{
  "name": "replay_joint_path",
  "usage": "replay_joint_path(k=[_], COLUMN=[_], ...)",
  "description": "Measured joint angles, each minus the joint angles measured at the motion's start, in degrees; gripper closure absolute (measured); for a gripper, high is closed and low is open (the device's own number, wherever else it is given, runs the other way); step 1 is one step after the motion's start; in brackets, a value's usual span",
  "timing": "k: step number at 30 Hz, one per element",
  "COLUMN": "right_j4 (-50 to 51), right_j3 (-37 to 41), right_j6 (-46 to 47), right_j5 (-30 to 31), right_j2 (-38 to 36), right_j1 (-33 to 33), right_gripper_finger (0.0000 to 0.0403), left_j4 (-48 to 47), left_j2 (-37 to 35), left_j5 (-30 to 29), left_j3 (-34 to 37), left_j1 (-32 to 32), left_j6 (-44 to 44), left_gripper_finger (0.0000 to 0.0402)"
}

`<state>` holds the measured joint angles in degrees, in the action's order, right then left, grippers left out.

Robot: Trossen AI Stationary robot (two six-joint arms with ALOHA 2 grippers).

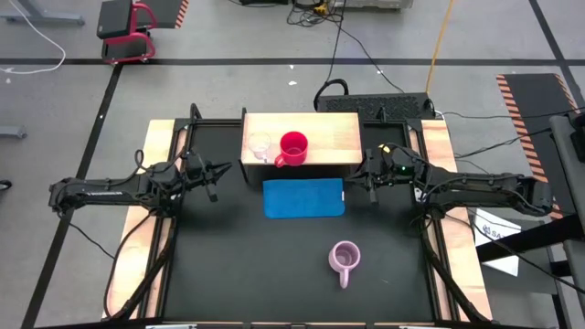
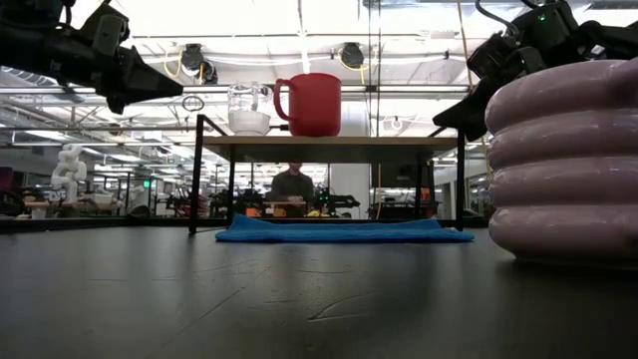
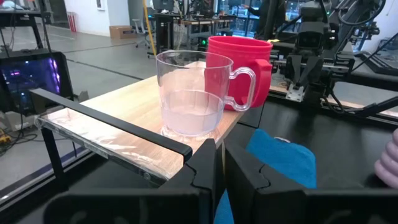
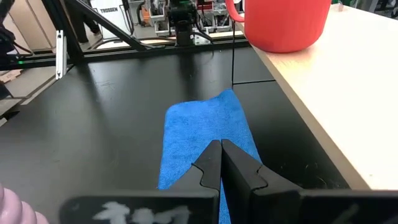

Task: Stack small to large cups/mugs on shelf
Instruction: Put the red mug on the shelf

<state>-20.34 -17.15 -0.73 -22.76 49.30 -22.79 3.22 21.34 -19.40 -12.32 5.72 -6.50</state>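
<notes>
Looming at the near right of the low view, the ribbed lilac mug (image 2: 564,160) is sitting alone on the black table (image 1: 228,274), well apart from the shelf (image 1: 338,137), with its handle pointing toward the near edge. On the wooden shelf top the clear glass cup (image 1: 260,146) and the red mug (image 1: 293,147) are standing upright side by side, glass on the left, not yet nested. A blue mat (image 1: 303,198) is lying flat just in front of the shelf. The left gripper (image 1: 214,185) is hovering off the shelf's left end, fingers nearly pinched together and holding nothing; the right gripper (image 1: 370,185) is hanging off the right end, fully closed and also empty. Judging from this, the stack is not yet begun. The glass is standing close to the shelf's left front corner, so a closing-in sideways approach could be nudging it off the edge, and its thin clear wall may slip between narrow fingers; the red mug beside it could be getting knocked too.
</notes>
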Motion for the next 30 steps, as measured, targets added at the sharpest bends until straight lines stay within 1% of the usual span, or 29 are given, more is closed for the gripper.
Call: replay_joint_path(k=[9, 19, 30], right_j4=[0.0, 0.0, 0.0], right_j3=[0.0, 0.0, 0.0], right_j6=[0.3, 0.3, 0.3], right_j5=[0.0, 0.0, 0.0], right_j2=[0.0, 0.0, 0.0], right_j1=[0.1, 2.6, 2.7], right_gripper_finger=[0.0403, 0.0403, 0.0403], left_j4=[0.0, -0.1, -0.7], left_j2=[0.0, 0.0, 0.0], left_j5=[0.0, 0.0, 0.0], left_j3=[0.0, 0.0, 0.0], left_j1=[0.0, 0.0, 0.0], left_j6=[-0.5, -2.4, -3.0], left_gripper_finger=[0.0371, 0.0371, 0.0371])
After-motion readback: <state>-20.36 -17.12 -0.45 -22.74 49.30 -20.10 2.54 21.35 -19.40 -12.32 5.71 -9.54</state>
